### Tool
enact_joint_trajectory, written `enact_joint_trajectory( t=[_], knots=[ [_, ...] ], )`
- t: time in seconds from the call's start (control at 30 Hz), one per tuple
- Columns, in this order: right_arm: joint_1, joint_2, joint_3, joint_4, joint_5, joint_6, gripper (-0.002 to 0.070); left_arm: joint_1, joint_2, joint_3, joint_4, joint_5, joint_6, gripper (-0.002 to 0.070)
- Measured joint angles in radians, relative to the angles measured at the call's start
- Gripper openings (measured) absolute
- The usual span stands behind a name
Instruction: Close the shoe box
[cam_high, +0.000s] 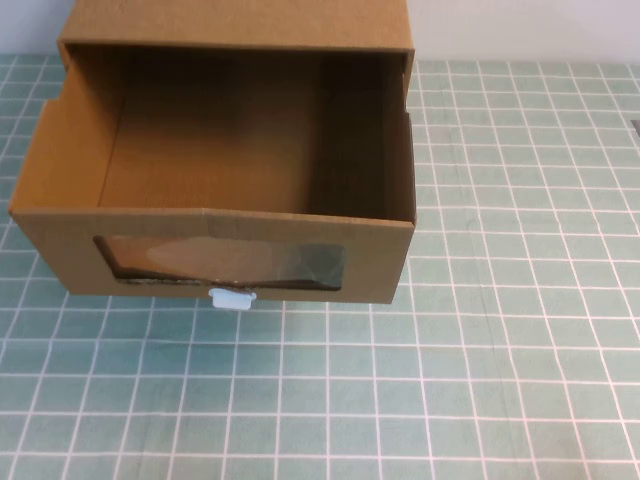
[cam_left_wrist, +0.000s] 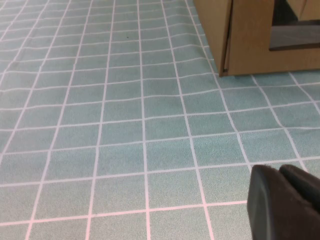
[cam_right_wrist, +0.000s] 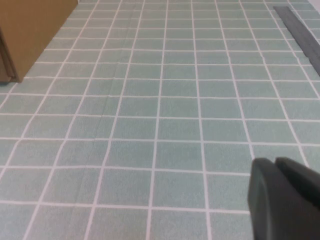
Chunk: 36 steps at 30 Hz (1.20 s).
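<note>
Brown shoe box (cam_high: 215, 170) stands open; left gripper (cam_left_wrist: 285, 202), right gripper (cam_right_wrist: 285, 200) apart.

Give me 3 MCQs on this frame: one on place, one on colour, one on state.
1. Where is the pull tab on the shoe box?
A. above the window
B. under the window
C. on the side wall

2. What colour is the pull tab?
A. red
B. black
C. white

3. What state is the drawer in?
A. pulled out, empty
B. pushed fully in
C. pulled out, holding shoes

Answers:
1 B: the pull tab sits below the window of the shoe box.
2 C: it shows white against the brown cardboard.
3 A: the bare drawer floor is exposed.

The left gripper and right gripper hover over the mat, apart from the box.
</note>
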Motion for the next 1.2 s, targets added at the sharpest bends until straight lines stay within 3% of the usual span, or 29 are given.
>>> enact_joint_trajectory(
  t=[0.87,1.2],
  knots=[
    [0.000,0.000,0.000,0.000,-0.013,0.000,-0.0014,0.000,0.000,0.002,-0.005,-0.054,-0.006,-0.0005],
    [0.000,0.000,0.000,0.000,-0.253,0.000,-0.0014,0.000,0.000,0.002,-0.007,-0.266,-0.068,-0.0005]
  ],
)
